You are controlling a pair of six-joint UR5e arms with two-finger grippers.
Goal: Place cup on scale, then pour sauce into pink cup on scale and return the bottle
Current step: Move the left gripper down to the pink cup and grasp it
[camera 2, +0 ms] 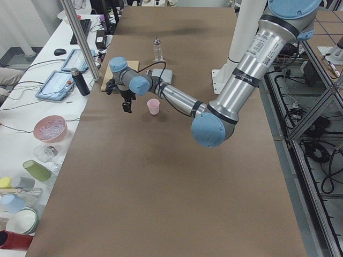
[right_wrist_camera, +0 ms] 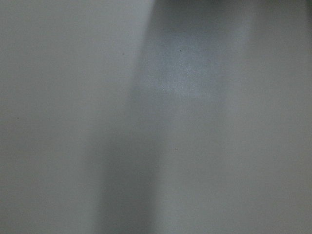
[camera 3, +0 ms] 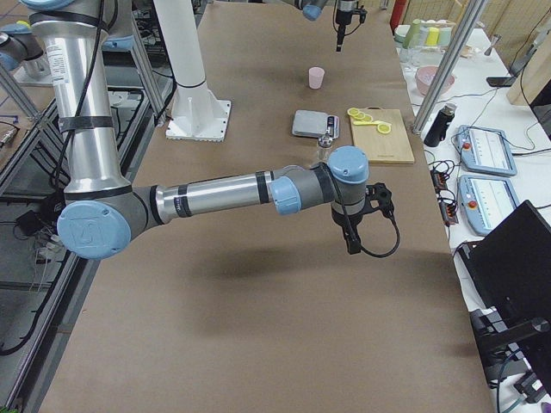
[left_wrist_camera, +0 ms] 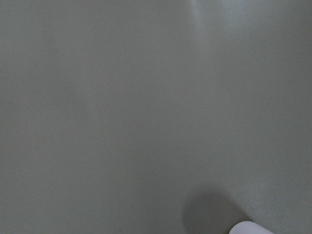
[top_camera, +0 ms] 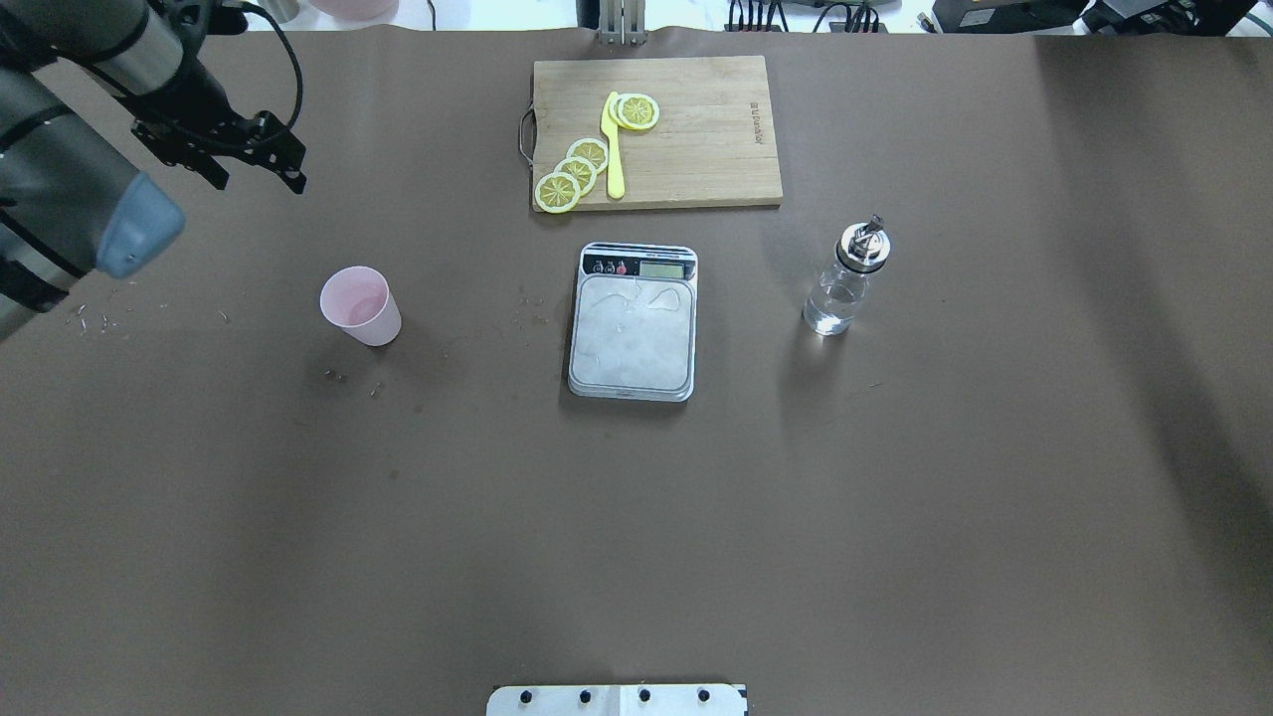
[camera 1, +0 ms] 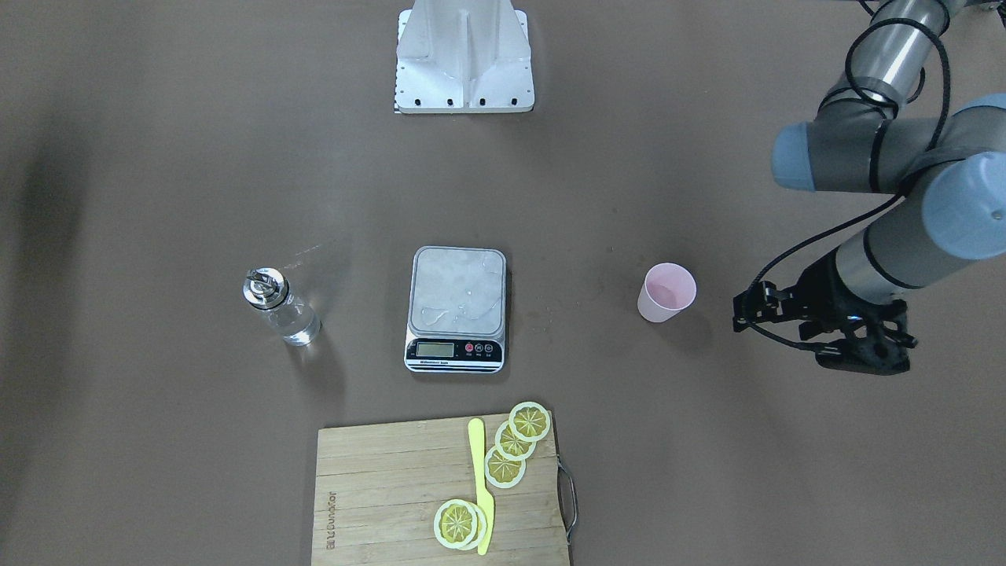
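The pale pink cup (top_camera: 360,306) stands upright on the brown table, left of the scale (top_camera: 633,333), whose silver platform is bare; both also show in the front view, the cup (camera 1: 666,292) and the scale (camera 1: 457,303). The clear glass bottle (top_camera: 845,283) with a metal pourer stands right of the scale. My left gripper (top_camera: 257,179) hovers beyond and left of the cup, apart from it, and looks open and empty. The cup's base (left_wrist_camera: 248,228) shows at the bottom of the left wrist view. My right gripper (camera 3: 353,245) hangs over bare table; it is empty, but I cannot tell whether it is open.
A wooden cutting board (top_camera: 696,139) with lemon slices (top_camera: 577,171) and a yellow knife (top_camera: 614,149) lies beyond the scale. The robot's white base plate (top_camera: 617,699) is at the near edge. Brown table surface lies between cup, scale and bottle.
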